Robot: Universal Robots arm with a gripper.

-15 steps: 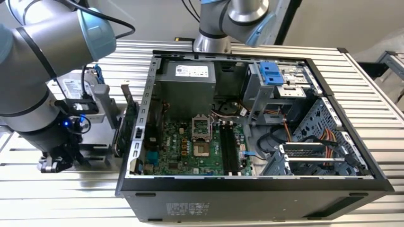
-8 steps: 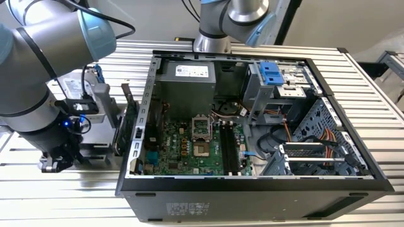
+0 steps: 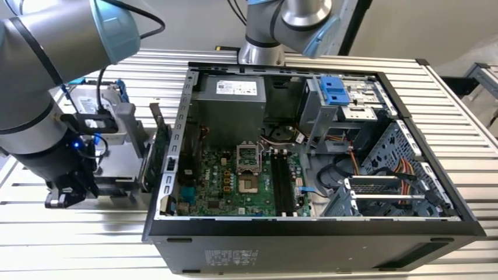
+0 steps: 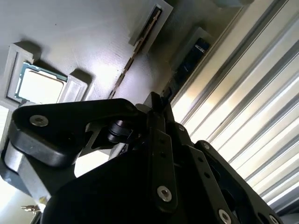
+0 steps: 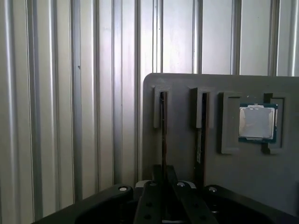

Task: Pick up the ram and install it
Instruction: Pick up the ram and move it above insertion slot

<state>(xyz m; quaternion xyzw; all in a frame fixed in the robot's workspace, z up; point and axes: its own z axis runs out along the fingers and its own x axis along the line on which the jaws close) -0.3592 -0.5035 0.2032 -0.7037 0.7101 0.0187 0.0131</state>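
— Grey holder (image 5: 187,86) on the ribbed metal table (image 5: 70,93): what sits in it?

— Two slots and a square recess. The slot nearest the holder's edge has the ram (image 5: 163,126) standing on its long edge; in the second wrist view its face shows dark blue. The next slot holds a second stick (image 5: 201,128), also on edge. In the recess beyond, a processor chip (image 5: 256,122) lies flat, silver lid up.

— And the gripper (image 5: 164,173)?

— Directly over the ram's slot and in line with it. Its two black fingers are drawn together at the tips, clamped on the ram's upper edge. The ram sits down in its slot.

— The computer case (image 3: 311,233)?

— It is open, at the exterior view's right of the holder. The motherboard (image 3: 225,181) lies on its floor, and the long black memory sockets (image 3: 281,181) beside the processor socket are unfilled.

— What can't you make out?

— In the exterior view the arm (image 3: 39,87) covers the near part of the holder, so the ram's slot is hidden behind it. A green card (image 3: 161,154) stands on edge just beside the case's wall. A silver drive in a blue frame (image 3: 97,105) is half behind the arm. In both wrist views the gripper's own body cuts off the ram's nearer end.
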